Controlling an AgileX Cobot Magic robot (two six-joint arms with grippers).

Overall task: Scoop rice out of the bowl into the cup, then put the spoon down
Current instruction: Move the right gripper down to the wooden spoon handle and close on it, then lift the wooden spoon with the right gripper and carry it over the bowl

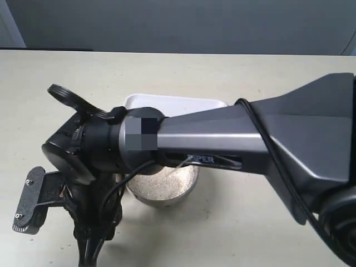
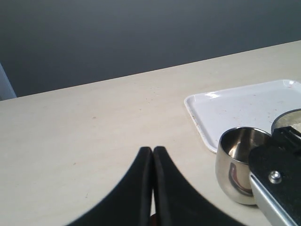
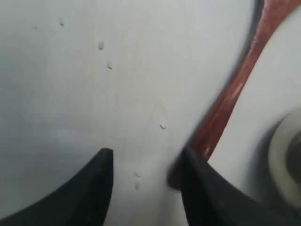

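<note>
Right claw (image 3: 146,153) is held open over the table, the spoon (image 3: 235,89) lying just beside one finger; left claw (image 2: 153,149) is seen closed near the cup (image 2: 233,174).

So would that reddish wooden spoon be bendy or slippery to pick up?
Probably stiff: the spoon looks like solid wood, its slim handle holding its shape. The glossy sheen suggests it may slip in a grip. Lying flat, it would likely pivot rather than roll if nudged.

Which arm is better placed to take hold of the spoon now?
Right. The right gripper is open with the handle of the spoon close beside one finger. The left gripper is shut, and its camera shows only a bit of the spoon.
</note>
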